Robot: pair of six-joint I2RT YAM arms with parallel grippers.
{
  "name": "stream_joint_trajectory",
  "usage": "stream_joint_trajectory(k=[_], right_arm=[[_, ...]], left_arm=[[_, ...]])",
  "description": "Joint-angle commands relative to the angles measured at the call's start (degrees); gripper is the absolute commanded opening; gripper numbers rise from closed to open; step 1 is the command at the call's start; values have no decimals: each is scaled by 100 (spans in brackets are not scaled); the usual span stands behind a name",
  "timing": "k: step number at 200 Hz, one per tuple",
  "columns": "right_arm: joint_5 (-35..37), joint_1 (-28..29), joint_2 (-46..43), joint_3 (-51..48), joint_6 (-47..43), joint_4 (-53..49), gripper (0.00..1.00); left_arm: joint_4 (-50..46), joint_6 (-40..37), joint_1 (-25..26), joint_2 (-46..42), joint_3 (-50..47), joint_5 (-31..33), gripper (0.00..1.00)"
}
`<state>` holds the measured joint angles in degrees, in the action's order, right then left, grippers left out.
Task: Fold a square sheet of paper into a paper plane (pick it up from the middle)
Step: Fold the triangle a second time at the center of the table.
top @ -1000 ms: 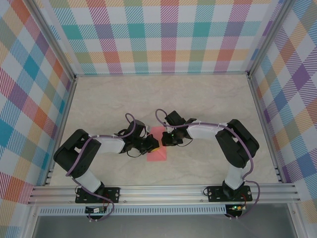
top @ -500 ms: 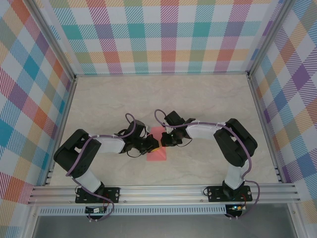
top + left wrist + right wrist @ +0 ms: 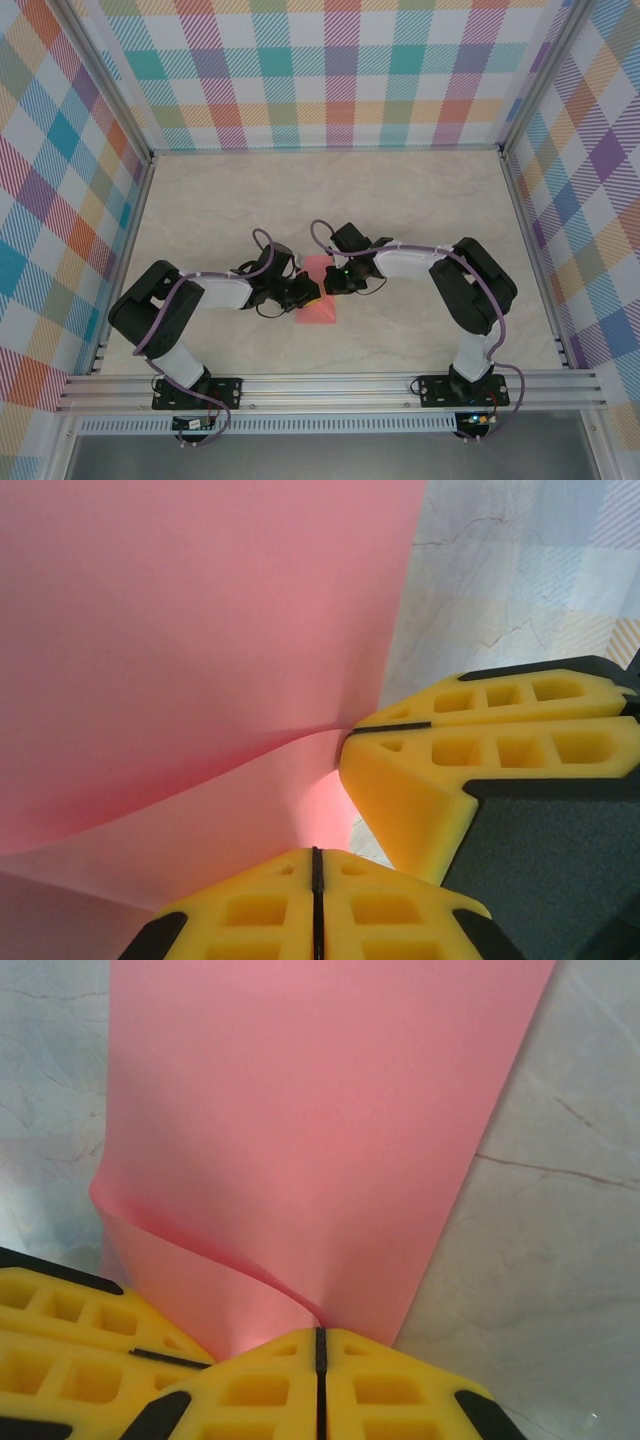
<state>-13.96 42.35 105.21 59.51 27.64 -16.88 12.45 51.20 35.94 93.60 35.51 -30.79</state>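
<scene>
The square sheet of paper is salmon-pink and rests on the table between the two arms, its near part bent up into a soft curve. My left gripper meets it from the left. In the left wrist view its yellow jaws are shut, with the sheet running into their seam. My right gripper comes from the right and is shut on the sheet's edge, where a curved crease ends at the seam. The two grippers' fingers nearly touch.
The marble-patterned table is walled by plaid panels on the left, at the back and on the right. An aluminium rail carries both arm bases at the near edge.
The right arm has edged slightly left toward the left gripper. The sheet and the left arm look the same.
</scene>
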Motion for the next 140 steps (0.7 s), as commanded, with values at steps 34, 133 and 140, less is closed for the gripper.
stream_joint_trajectory(k=[34,133,140], right_arm=[[34,-51,147,158,-101,-181,8],[45,-56,47,140,-85,-315,8],[28,-51,23,140,-91,-327,8]], left_arm=[[-164,-146,95,7,-31,55,8],[-356,-240,102,57,8,119,8],[-374,-256,104,62,13,125,8]])
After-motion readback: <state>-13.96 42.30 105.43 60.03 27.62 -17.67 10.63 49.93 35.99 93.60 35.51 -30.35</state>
